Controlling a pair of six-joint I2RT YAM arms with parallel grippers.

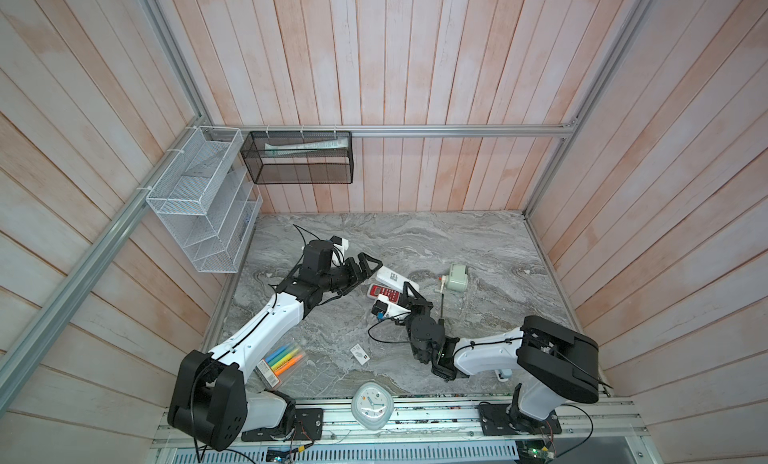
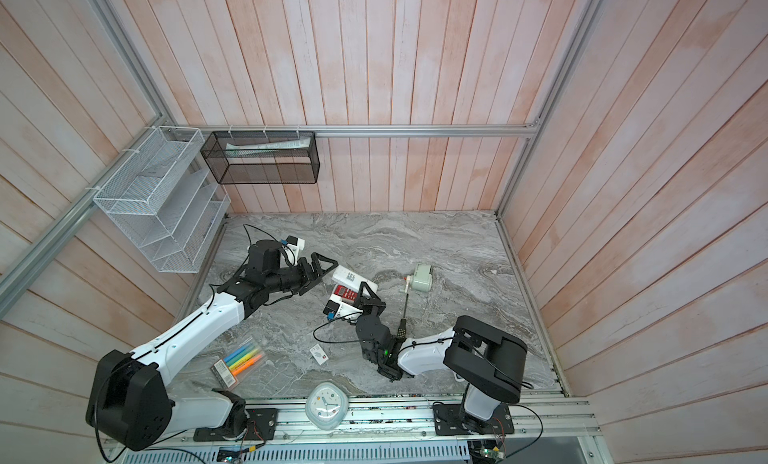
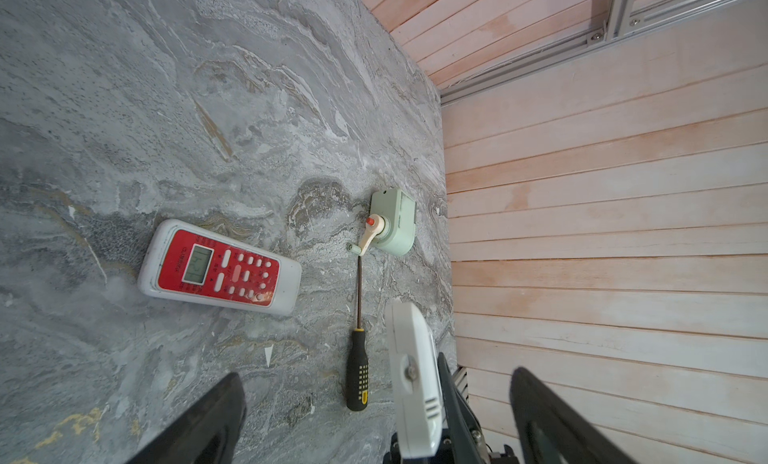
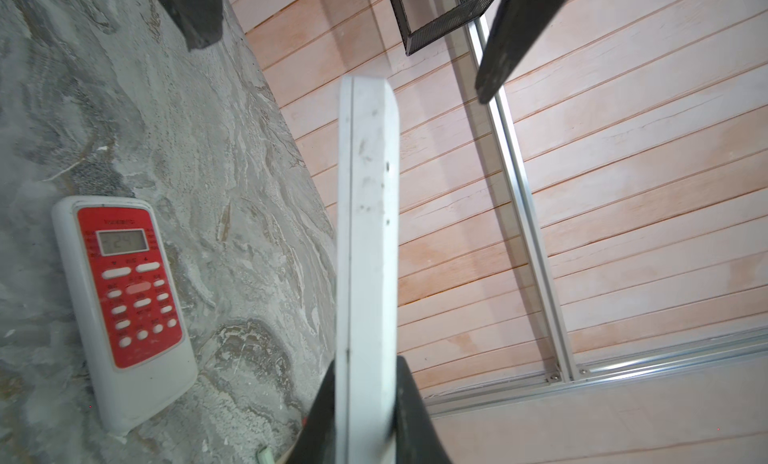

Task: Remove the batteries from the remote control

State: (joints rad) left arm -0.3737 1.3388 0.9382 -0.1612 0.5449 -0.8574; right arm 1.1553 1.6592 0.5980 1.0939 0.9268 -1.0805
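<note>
Nearest the robot bases, a pale round-cornered plastic alarm clock (image 1: 371,404) lay on the front rail. A clear pack of coloured highlighter pens (image 1: 282,360) lay on the grey marbled table (image 1: 478,249). Neither belonged to the step.

Further in, a red-faced white plastic remote (image 1: 384,292) lay face up on the table. A black-and-yellow-handled screwdriver (image 3: 358,370) pointed its tip at a pale green crank-handled sharpener (image 3: 395,222).

The right gripper (image 4: 366,370) was clamped on one end of the flat white plastic remote control (image 4: 365,216) and held it clear of the table. In both top views the long axis of the remote control ran from that grip toward the far left, its free end pointing at the left gripper (image 1: 371,272). The right wrist view showed the thin seamed edge, so the broad faces lay roughly level. The left gripper stood fully apart, its fingers (image 4: 505,54) flanking the line of the free end, with no contact visible.

No batteries were visible (presumably inside the closed body; this could not be confirmed).

Step in hand, as judged: presenting the remote control for removal of its battery cover. The next move calls for the left jaws to close on the free end and draw along the long axis while the right grip holds firm.
</note>
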